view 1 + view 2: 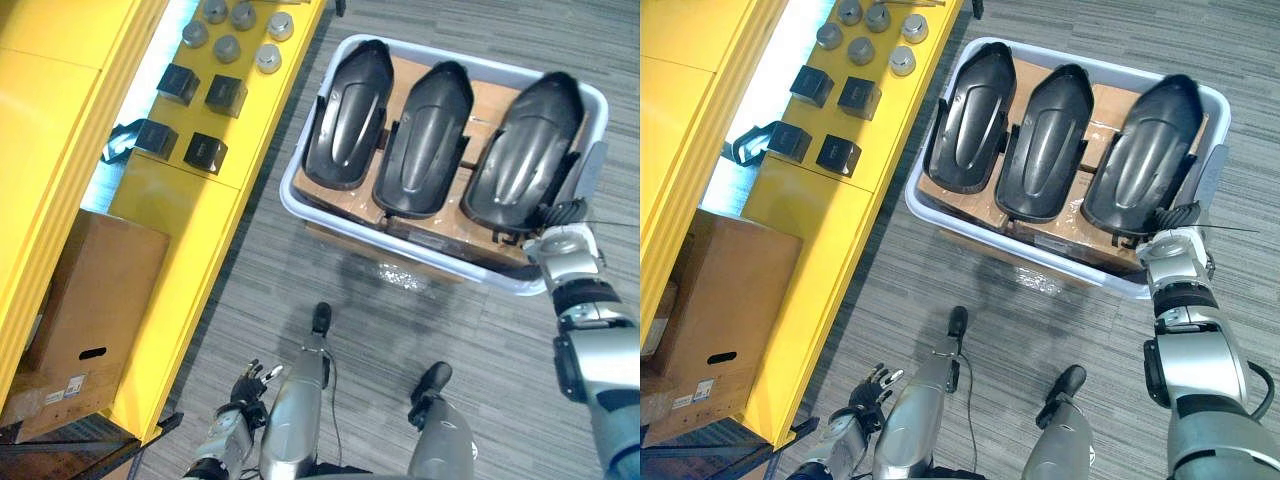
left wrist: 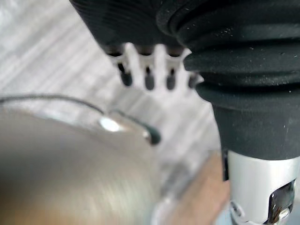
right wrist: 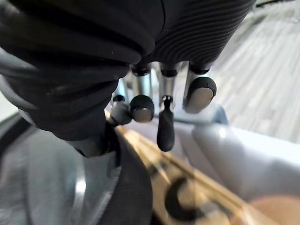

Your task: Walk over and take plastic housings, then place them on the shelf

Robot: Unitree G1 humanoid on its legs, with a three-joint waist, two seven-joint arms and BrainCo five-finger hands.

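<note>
housings [image 1: 424,135], all three, lie in the tub [image 1: 288,197], none yet on the yellow shelf [image 1: 190,200]; right hand [image 1: 563,215] grips the rightmost housing at the tub's near right corner, left hand [image 1: 247,384] hangs open.

A white bin [image 1: 598,105] on the grey carpet floor [image 1: 300,290]; yellow shelf [image 1: 190,200] with black blocks [image 1: 205,150], silver cylinders [image 1: 227,47].

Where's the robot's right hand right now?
In the left eye view, the right hand is on the right side, at the near right corner of the white bin, beside the rightmost black housing.
</note>
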